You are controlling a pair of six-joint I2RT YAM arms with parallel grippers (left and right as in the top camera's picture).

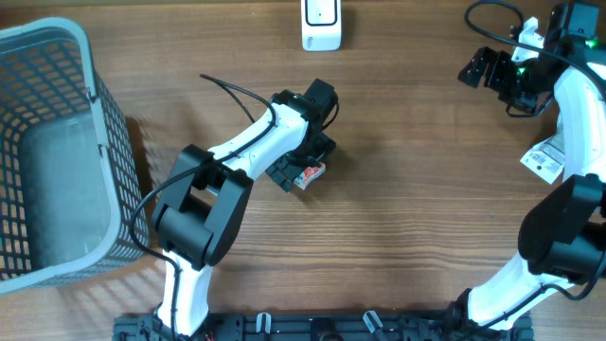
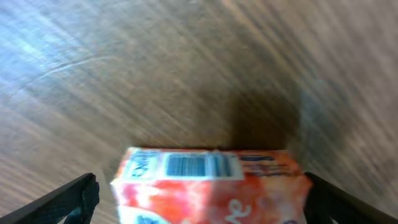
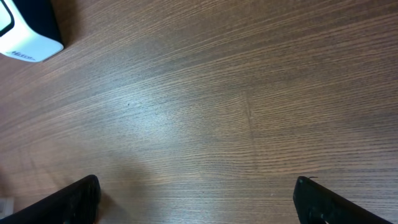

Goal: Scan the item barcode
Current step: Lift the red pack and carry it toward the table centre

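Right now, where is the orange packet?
In the overhead view, the orange packet lies mid-table, between the left gripper's open fingers, below the white scanner.

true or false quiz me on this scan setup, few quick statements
1. The orange package lies between the fingers of the open left gripper. True.
2. The package's barcode is turned away out of sight. False: it shows plainly on the side facing the left wrist camera.
3. The right gripper holds the white scanner. False: it is open with only bare wood between its fingers, and the scanner stands by itself at the far edge of the table.
4. A mesh basket stands on the left-arm side of the table. True.
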